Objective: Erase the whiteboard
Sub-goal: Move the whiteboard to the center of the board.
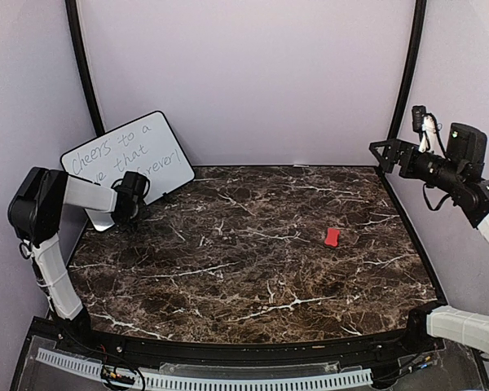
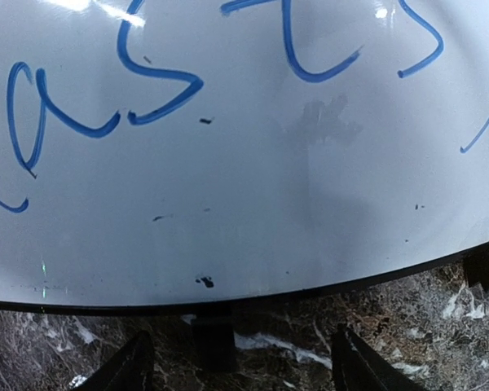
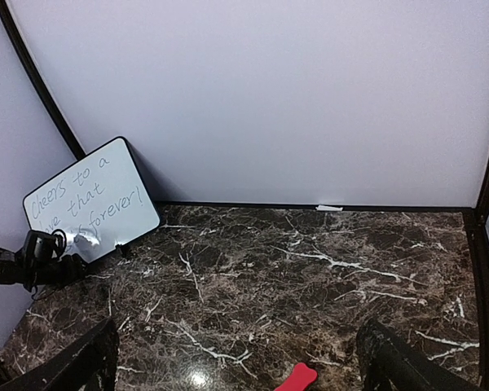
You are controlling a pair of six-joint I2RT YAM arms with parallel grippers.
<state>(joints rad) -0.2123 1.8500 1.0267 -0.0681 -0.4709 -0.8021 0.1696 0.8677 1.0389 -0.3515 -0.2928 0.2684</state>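
The whiteboard (image 1: 129,153) leans tilted against the back left wall, with handwritten marker text on it. It fills the left wrist view (image 2: 244,204), blue writing at the top, and shows far left in the right wrist view (image 3: 90,198). My left gripper (image 1: 124,213) is at the board's lower edge, open and empty (image 2: 240,371), just short of a black foot (image 2: 215,346). My right gripper (image 1: 383,151) is raised at the right, open and empty (image 3: 240,376). A small red eraser (image 1: 332,237) lies on the table right of centre, below the right gripper (image 3: 295,379).
The dark marble table (image 1: 253,261) has black edging and purple walls on three sides. Black curved poles (image 1: 81,65) stand at the back corners. The left arm (image 3: 33,265) shows in the right wrist view beside the board.
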